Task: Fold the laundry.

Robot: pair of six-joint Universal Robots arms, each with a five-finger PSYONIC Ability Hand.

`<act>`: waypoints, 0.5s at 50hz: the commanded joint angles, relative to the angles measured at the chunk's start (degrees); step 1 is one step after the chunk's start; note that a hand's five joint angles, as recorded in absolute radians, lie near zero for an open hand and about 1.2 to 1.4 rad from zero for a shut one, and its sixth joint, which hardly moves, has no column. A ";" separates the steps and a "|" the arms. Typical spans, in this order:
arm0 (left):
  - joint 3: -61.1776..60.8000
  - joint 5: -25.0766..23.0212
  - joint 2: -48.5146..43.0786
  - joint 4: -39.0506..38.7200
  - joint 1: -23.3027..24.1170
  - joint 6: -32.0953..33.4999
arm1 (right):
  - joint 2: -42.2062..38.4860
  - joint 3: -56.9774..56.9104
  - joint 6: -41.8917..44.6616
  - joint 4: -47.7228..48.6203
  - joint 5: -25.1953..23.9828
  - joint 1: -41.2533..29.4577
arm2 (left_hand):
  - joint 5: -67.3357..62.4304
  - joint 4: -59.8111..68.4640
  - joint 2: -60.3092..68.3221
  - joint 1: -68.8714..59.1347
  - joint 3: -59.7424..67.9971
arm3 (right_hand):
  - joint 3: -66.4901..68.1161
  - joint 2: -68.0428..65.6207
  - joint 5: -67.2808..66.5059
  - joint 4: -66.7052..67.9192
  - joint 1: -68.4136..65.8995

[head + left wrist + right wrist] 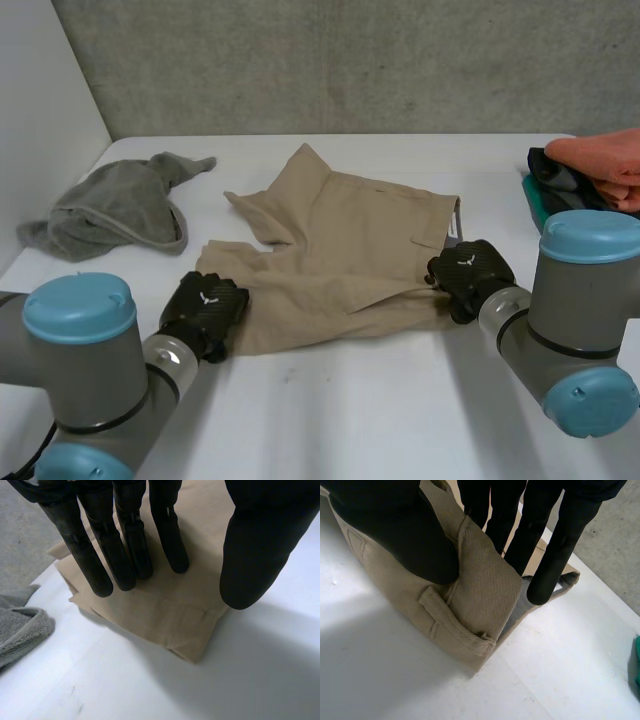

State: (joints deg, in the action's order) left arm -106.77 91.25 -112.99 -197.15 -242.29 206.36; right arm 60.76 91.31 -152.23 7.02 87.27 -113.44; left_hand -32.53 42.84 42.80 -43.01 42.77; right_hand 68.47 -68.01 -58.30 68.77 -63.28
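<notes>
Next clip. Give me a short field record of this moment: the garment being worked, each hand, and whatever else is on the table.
garment: khaki shorts, lying mid-table, somewhat rumpled
left hand: open, straight fingers over a leg-hem corner of the shorts
right hand: pinching the waistband between thumb and fingers, next to a belt loop
other cloth: grey towel crumpled on the left arm's side; pile of clothes at the far right edge
surface: white table

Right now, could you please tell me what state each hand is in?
Left hand: open, straight fingers over a leg corner of the shorts.
Right hand: shut on the shorts, pinching the waistband.
</notes>
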 commanded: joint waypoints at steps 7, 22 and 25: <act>2.97 0.33 -4.78 -5.17 -0.38 0.80 | 0.41 1.07 0.00 -0.16 0.18 -0.02 | -37.47 37.16 37.20 -36.99 37.23 | 11.53 -11.99 -11.70 11.23 -16.72; -0.11 0.68 14.96 11.82 1.30 3.17 | 10.42 -0.43 10.35 -15.51 0.09 -0.64 | -37.47 37.16 37.20 -36.99 37.23 | 11.53 -11.99 -11.70 11.23 -16.72; -0.46 0.42 19.80 21.58 1.38 3.97 | 12.71 -0.25 15.11 -22.03 0.09 -0.29 | -37.47 37.16 37.20 -36.99 37.23 | 11.53 -11.99 -11.70 11.23 -16.72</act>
State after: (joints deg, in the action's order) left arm -106.51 92.02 -102.63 -192.17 -241.11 208.38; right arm 69.15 91.22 -145.09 -3.66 87.47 -113.98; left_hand -56.37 68.58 68.53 -66.58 68.11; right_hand 68.47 -68.01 -58.30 68.77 -63.28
